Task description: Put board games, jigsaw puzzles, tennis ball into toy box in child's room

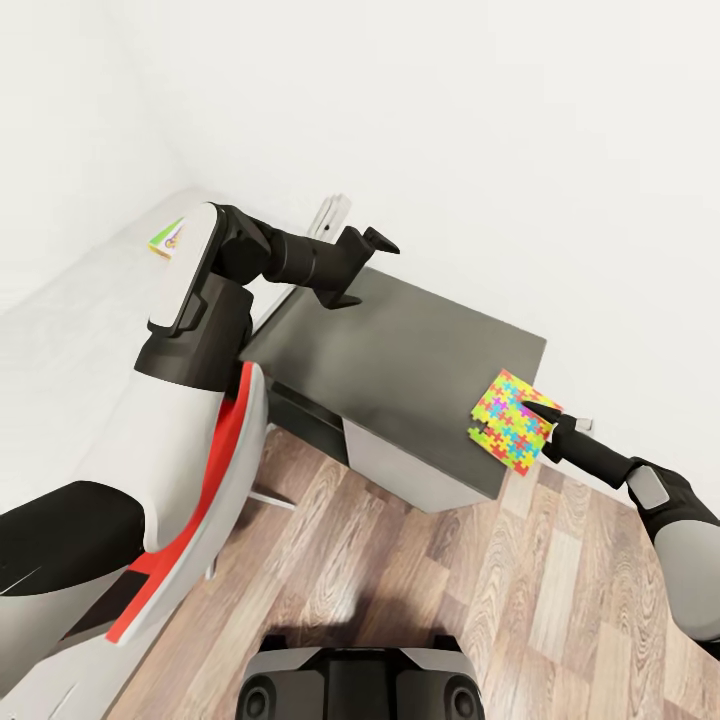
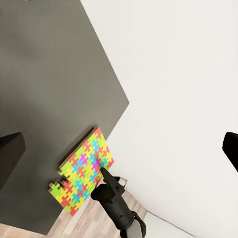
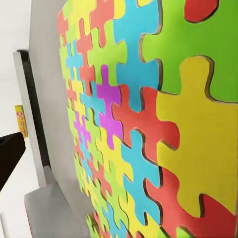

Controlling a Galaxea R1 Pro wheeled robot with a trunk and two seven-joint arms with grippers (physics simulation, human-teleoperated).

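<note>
- The table is the landmark: a flat, matte dark-grey slab with sharp straight edges, standing against a plain white wall on a wood-grain plank floor.
- A jigsaw puzzle lies at the table's corner nearest the right arm, partly overhanging the edge. It is a thin, flat board of interlocking pieces in glossy yellow, green, red, blue and purple, with a ragged, notched outline on one side.
- The right gripper, a black tapered tool on a black-and-grey arm, sits at the puzzle's outer edge. One pointed finger rests on top of the board; I cannot tell whether the jaws are clamped on it.
- In the right wrist view the puzzle's curved knobs and cut seams show close up.
- The left gripper hovers above the table's far side, its blunt black fingers spread apart and holding nothing.
- Beyond the table on that far side is a smooth white bed; on it lies a small flat board game box with green and yellow print.
</note>
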